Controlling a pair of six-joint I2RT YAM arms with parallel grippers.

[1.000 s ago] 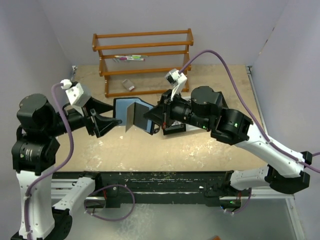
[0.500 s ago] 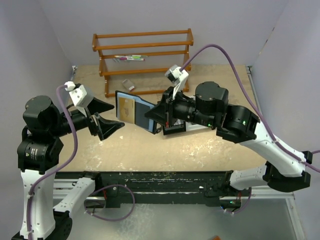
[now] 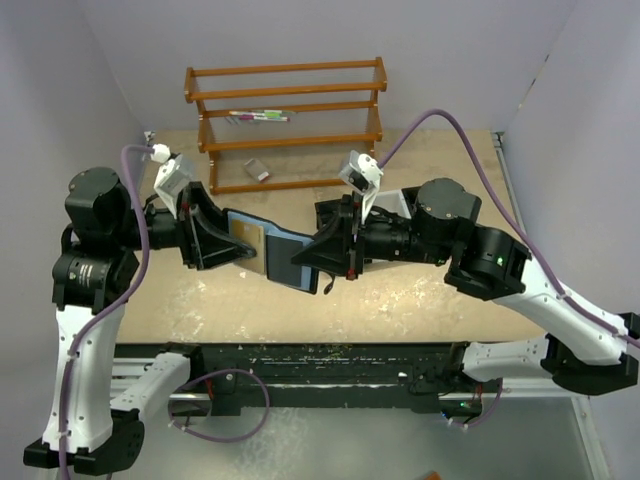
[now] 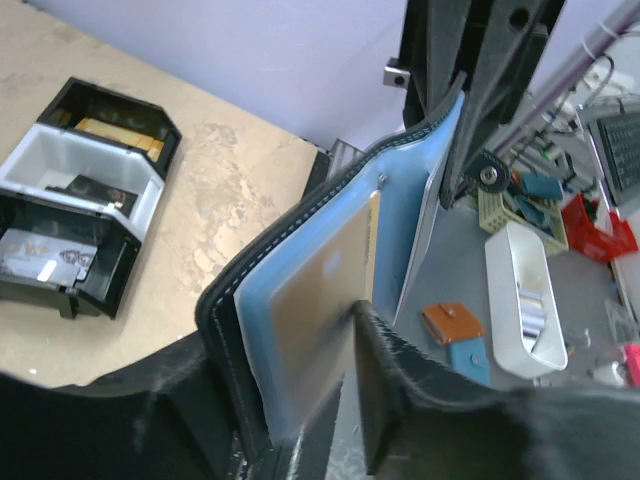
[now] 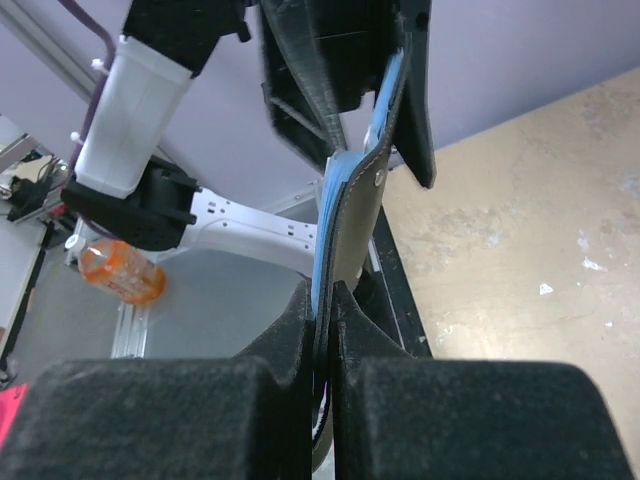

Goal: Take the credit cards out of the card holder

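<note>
The card holder (image 3: 290,258), black outside with blue lining, hangs open in the air between my two arms. An orange-tan credit card (image 3: 250,236) sits in its left flap. My right gripper (image 3: 314,264) is shut on the right flap, pinching its edge (image 5: 350,215) between both pads (image 5: 300,330). My left gripper (image 3: 236,246) straddles the left flap. One finger lies behind the black cover (image 4: 222,295), and the other fingertip (image 4: 366,320) presses on the face of the credit card (image 4: 320,275). How deep the card sits in its slot is unclear.
A wooden rack (image 3: 285,120) with pens (image 3: 258,116) on a shelf stands at the back. A small grey block (image 3: 257,170) lies inside it. A black-and-white tray (image 4: 150,203) with three compartments rests on the table beyond the wallet.
My left gripper moved in and narrowed around the wallet's left flap. The right arm rose, carrying the wallet a little nearer.
</note>
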